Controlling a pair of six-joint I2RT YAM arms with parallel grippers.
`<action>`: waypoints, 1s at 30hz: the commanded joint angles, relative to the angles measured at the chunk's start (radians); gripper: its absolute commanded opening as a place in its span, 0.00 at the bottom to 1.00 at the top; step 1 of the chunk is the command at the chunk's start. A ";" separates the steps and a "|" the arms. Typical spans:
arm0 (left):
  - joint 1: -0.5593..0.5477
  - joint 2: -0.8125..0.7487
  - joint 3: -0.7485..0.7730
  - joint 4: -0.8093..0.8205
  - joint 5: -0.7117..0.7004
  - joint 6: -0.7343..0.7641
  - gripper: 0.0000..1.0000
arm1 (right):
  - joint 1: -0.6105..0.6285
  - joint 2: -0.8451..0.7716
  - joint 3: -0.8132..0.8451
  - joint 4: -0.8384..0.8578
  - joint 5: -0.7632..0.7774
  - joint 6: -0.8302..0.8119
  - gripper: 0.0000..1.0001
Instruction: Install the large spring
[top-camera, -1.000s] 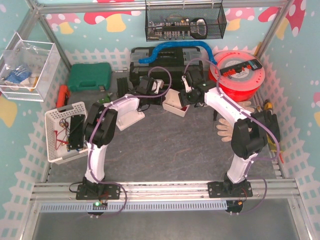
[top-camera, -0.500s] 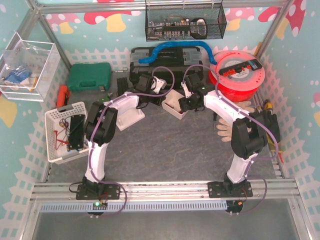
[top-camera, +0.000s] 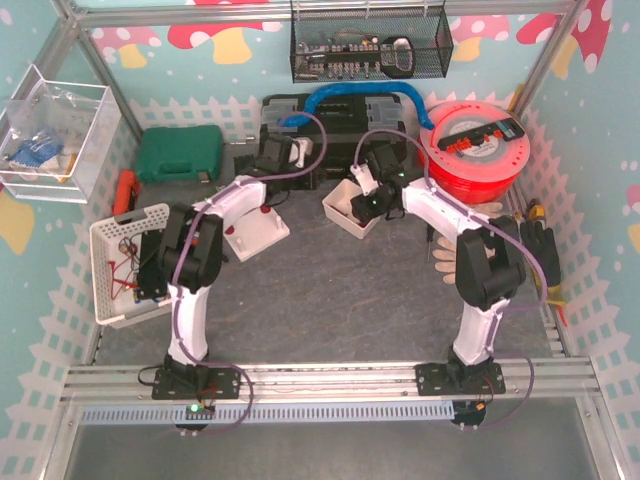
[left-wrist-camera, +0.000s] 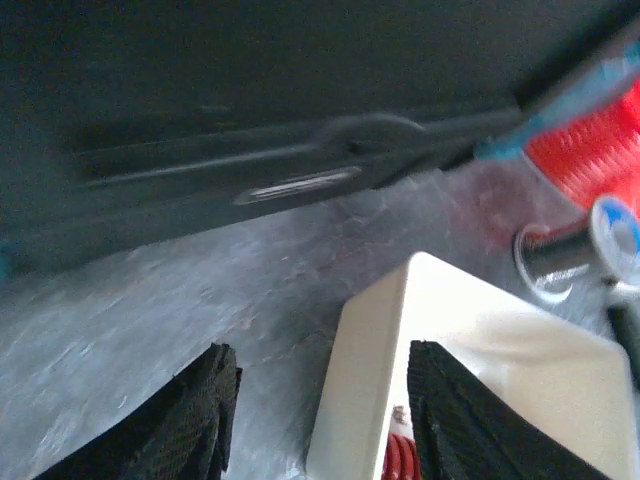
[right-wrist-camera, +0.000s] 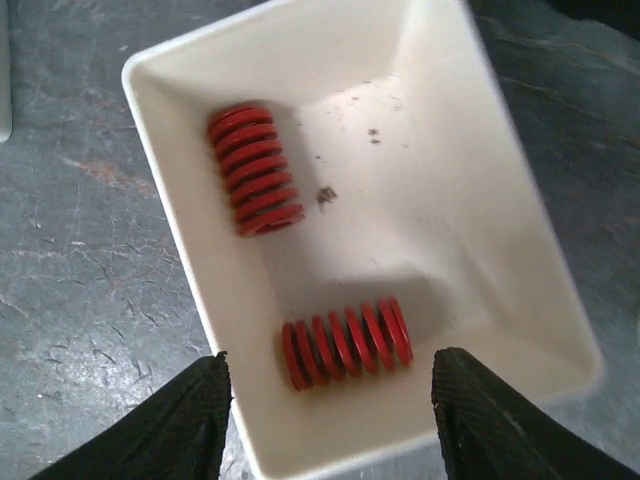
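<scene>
A white tray (right-wrist-camera: 480, 200) holds two red coil springs of similar size. One spring (right-wrist-camera: 345, 342) lies crosswise near the tray's near wall, and the other spring (right-wrist-camera: 255, 168) lies toward the far left corner. My right gripper (right-wrist-camera: 331, 356) hangs open over the tray (top-camera: 340, 212), its fingertips on either side of the near spring without touching it. My left gripper (left-wrist-camera: 320, 347) is open and holds nothing. The tray's corner (left-wrist-camera: 370, 380) shows between its fingers. In the top view the left gripper (top-camera: 292, 155) sits left of and behind the tray.
A black toolbox (top-camera: 330, 120) stands just behind both grippers and a red filament spool (top-camera: 478, 145) at the back right. A white block (top-camera: 255, 230) lies under the left arm. A green case (top-camera: 180, 152), a white basket (top-camera: 125, 260) and gloves (top-camera: 455, 255) line the sides.
The left gripper was shut at the tray's edge; it has opened and drawn back to the left. The right gripper has shifted slightly over the tray and its jaws have narrowed a little.
</scene>
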 joint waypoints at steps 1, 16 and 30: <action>0.059 -0.168 -0.109 0.018 -0.079 -0.414 0.48 | -0.020 0.115 0.042 0.016 -0.103 -0.157 0.56; -0.051 -0.137 -0.182 0.019 0.065 -0.707 0.48 | -0.042 0.310 0.162 -0.001 -0.242 -0.148 0.54; -0.071 -0.065 -0.180 0.023 0.084 -0.742 0.40 | -0.038 0.381 0.169 0.035 -0.141 -0.085 0.44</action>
